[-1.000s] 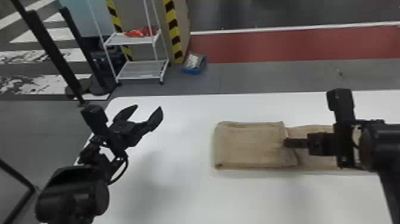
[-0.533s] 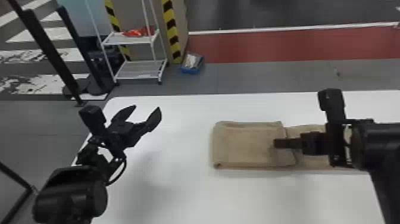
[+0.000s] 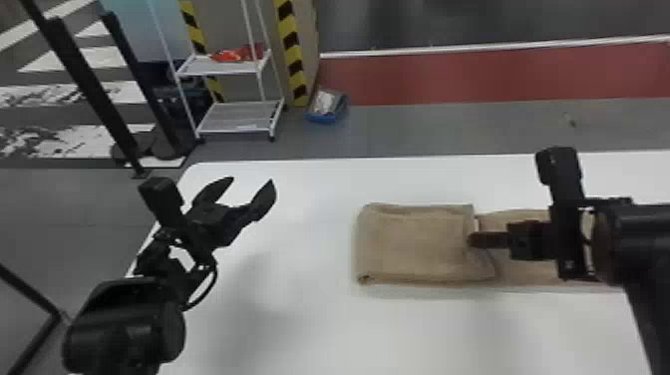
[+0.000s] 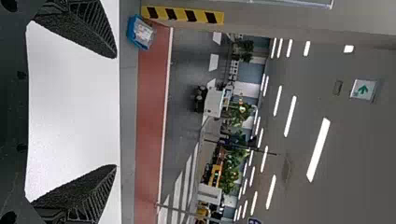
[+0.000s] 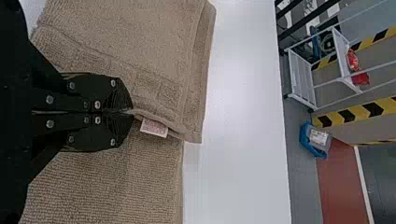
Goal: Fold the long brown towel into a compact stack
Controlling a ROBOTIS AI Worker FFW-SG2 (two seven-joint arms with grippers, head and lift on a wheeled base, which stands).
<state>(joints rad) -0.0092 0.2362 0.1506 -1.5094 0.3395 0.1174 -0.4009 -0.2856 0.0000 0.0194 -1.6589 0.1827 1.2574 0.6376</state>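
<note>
Well left of the brown towel [image 3: 416,244], the left tool [image 3: 252,180] stands wide above the smooth white surface [image 3: 309,324]. The towel's nubby, rectangular fold seems nearly laid, its ribbed hem pinched at the right edge by the right tool [image 3: 471,240], beside a small pale label [image 5: 153,128]; next, that hem likely needs settling and releasing before the flatter length to its right is folded in.

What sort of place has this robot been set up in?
Probably an indoor industrial or exhibition hall: black-and-yellow hazard stripes edge a structure, a red floor strip runs past the table, and rows of ceiling lights hang overhead.
</note>
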